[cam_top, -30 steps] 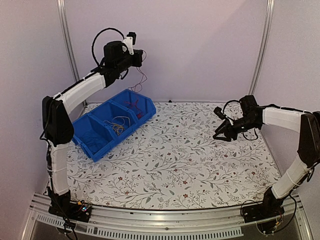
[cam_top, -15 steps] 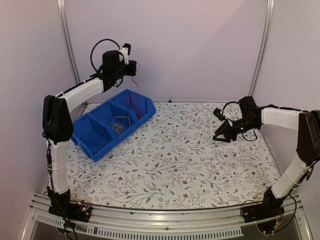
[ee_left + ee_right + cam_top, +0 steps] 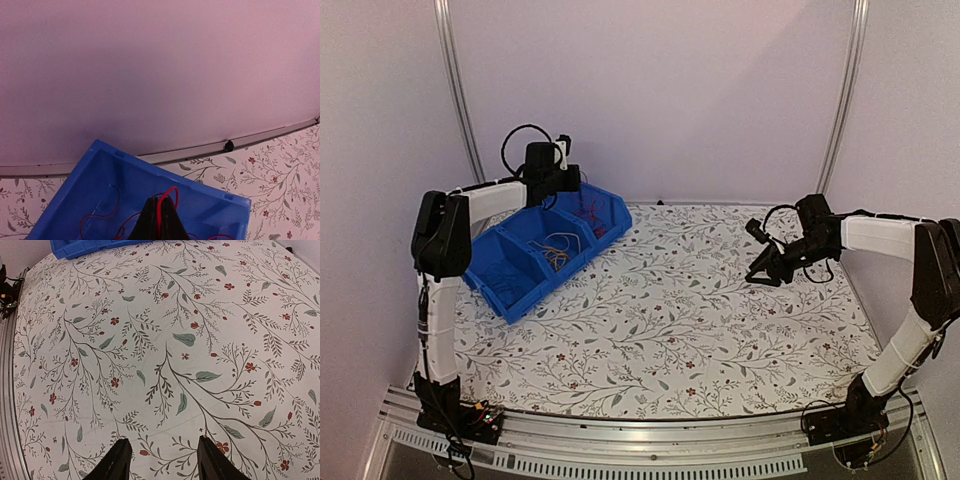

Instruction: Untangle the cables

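My left pincer (image 3: 160, 201) is clamped shut on a red cable (image 3: 173, 190), low over the far compartment of the blue bin (image 3: 90, 175) at the far left corner of the counter (image 3: 165, 340). An orange-yellow cable (image 3: 557, 250) lies in the middle compartment. My right pincer (image 3: 164, 442) hangs half open, holding nothing, near the right edge.

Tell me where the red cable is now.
The red cable lies far left on the table in the top view, in the farthest compartment of the blue bin, pinched by the left gripper.
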Controlling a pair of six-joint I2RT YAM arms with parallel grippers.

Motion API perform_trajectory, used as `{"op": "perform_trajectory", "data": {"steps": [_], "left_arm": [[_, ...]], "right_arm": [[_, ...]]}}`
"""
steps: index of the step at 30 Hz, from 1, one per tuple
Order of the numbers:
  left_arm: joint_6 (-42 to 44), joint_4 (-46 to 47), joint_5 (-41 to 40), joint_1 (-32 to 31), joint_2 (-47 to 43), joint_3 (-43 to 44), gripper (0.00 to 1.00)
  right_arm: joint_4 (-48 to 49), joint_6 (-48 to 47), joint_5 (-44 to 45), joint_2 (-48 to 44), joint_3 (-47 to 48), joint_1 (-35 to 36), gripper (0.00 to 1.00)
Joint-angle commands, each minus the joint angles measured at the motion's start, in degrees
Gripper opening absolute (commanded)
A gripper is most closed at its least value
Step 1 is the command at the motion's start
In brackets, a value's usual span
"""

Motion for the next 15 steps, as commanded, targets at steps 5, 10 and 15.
{"op": "perform_trajectory", "data": {"steps": [5, 10, 15], "left_arm": [[-2.62, -1.13, 2.37, 0.54, -0.05, -3.89, 0.20], [-1.43, -3.85, -0.86, 0.46, -3.74, -5.01, 0.43], [-0.83, -6.34, -3.33, 0.44, -9.98, -7.81, 0.58]], "right_arm": [[-0.94, -0.46, 1.20, -1.50, 2.00, -0.06, 0.49], [-1.74, -2.15, 7.85, -4.43, 5.52, -0.07, 0.52], [0.79, -0.52, 13.83, -8.55, 8.70, -0.08, 0.63]]}}
